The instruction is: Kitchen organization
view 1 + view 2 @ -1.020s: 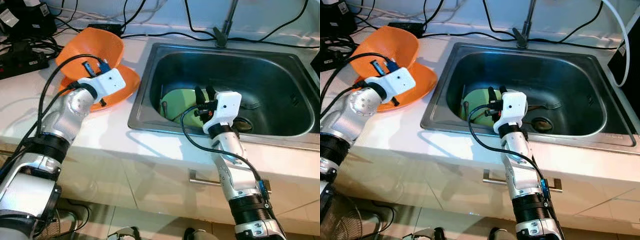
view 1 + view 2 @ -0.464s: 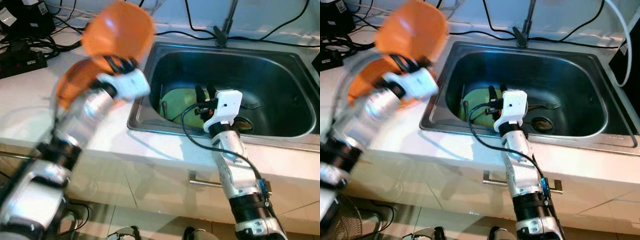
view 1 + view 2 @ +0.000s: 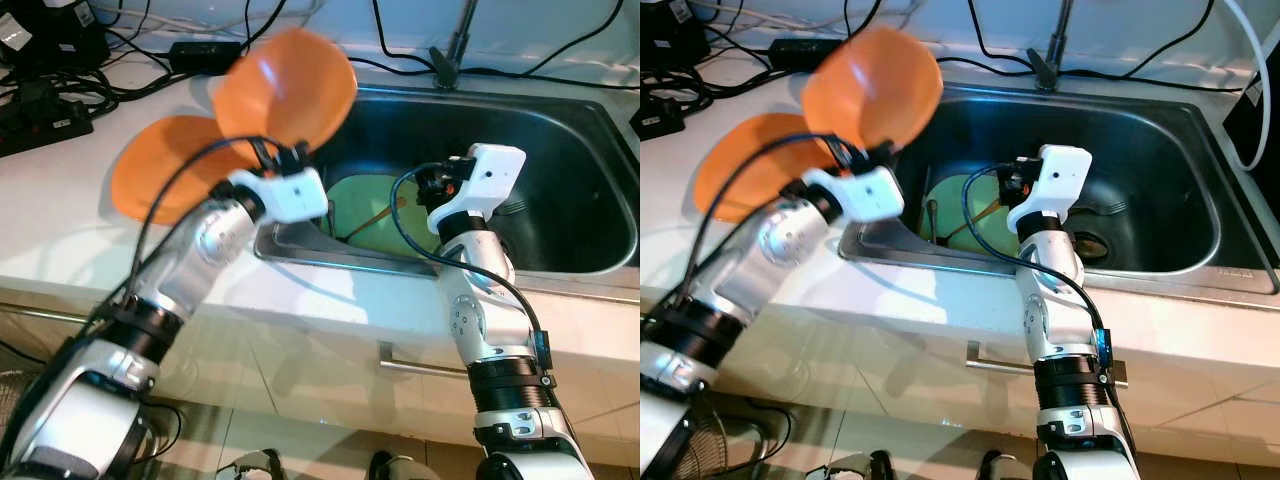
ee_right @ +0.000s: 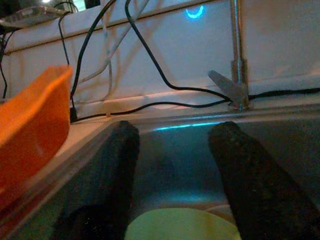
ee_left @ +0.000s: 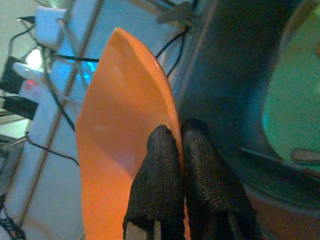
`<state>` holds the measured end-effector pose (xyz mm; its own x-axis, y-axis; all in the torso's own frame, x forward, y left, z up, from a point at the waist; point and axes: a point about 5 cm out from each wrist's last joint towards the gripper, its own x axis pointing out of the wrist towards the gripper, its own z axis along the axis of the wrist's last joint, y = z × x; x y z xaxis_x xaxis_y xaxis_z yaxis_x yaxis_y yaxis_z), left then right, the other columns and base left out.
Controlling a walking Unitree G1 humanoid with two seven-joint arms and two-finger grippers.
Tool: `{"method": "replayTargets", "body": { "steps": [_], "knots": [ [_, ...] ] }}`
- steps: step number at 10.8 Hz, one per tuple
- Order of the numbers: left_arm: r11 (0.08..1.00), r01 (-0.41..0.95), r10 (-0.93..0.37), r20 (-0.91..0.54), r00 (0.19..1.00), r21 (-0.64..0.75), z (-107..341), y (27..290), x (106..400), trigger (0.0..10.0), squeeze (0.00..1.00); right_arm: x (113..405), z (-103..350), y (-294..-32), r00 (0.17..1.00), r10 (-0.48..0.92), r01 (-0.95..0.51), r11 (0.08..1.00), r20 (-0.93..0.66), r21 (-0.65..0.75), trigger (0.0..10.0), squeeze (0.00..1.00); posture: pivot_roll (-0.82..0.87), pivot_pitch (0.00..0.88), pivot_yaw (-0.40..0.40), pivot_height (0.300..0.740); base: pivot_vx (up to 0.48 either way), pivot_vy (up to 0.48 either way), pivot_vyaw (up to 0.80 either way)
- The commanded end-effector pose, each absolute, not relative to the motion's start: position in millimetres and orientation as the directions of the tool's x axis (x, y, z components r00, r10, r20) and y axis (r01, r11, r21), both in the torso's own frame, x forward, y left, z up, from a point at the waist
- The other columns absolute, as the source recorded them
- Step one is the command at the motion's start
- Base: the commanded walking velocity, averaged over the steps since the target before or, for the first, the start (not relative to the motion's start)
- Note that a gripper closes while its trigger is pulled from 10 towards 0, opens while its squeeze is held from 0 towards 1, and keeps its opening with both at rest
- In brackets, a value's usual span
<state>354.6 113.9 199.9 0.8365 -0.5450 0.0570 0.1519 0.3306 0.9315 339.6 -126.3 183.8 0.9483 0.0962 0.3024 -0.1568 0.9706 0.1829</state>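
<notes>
My left arm (image 3: 190, 275) reaches up and to the right from the near left, elbow bent, its white wrist housing near the middle of the head view. The left gripper (image 5: 180, 137) has its 2 black fingers (image 5: 160, 170) pinched tight together, clamped on the rim of an orange bowl (image 3: 285, 90) that I hold tilted in the air.

My right arm (image 3: 485, 330) rises nearly straight up from the near right, forearm upright, wrist bent toward the left. The right gripper (image 4: 175, 165) points to the far side, and its 2 fingers (image 4: 112, 170) stand spread well apart with nothing between them.
</notes>
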Motion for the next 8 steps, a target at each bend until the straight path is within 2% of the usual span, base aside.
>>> {"method": "replayTargets", "body": {
  "steps": [1, 5, 6, 8],
  "knots": [
    [0.313, 0.127, -0.579, 0.083, 0.811, 0.941, 210.4, 106.1, 351.4, 10.0, 0.00, 339.8, 193.7, -123.7, 0.938, 0.118, -0.193, 0.959, 0.325, 0.209, 10.0, 1.00, 0.05, 0.088, 0.028, 0.740, 0.000, 0.000, 0.00],
    [0.280, 0.191, -0.640, 0.034, 0.768, 0.941, 201.5, 91.3, 344.2, 10.0, 0.00, 339.2, 202.3, -116.6, 0.920, 0.207, -0.300, 0.918, 0.334, 0.258, 10.0, 1.00, 0.04, 0.089, 0.033, 0.740, 0.000, 0.000, 0.00],
    [0.268, 0.204, -0.649, 0.019, 0.761, 0.942, 199.0, 90.0, 342.9, 10.0, 0.00, 339.7, 205.0, -117.2, 0.918, 0.211, -0.309, 0.910, 0.335, 0.275, 10.0, 0.02, 0.04, 0.090, 0.034, 0.740, 0.000, 0.000, 0.00],
    [0.241, 0.227, -0.664, -0.010, 0.748, 0.944, 194.2, 88.2, 341.1, 10.0, 0.00, 341.2, 212.0, -117.3, 0.910, 0.233, -0.337, 0.898, 0.342, 0.283, 10.0, 0.00, 0.04, 0.092, 0.036, 0.740, 0.000, 0.000, 0.00]
  ]
}}
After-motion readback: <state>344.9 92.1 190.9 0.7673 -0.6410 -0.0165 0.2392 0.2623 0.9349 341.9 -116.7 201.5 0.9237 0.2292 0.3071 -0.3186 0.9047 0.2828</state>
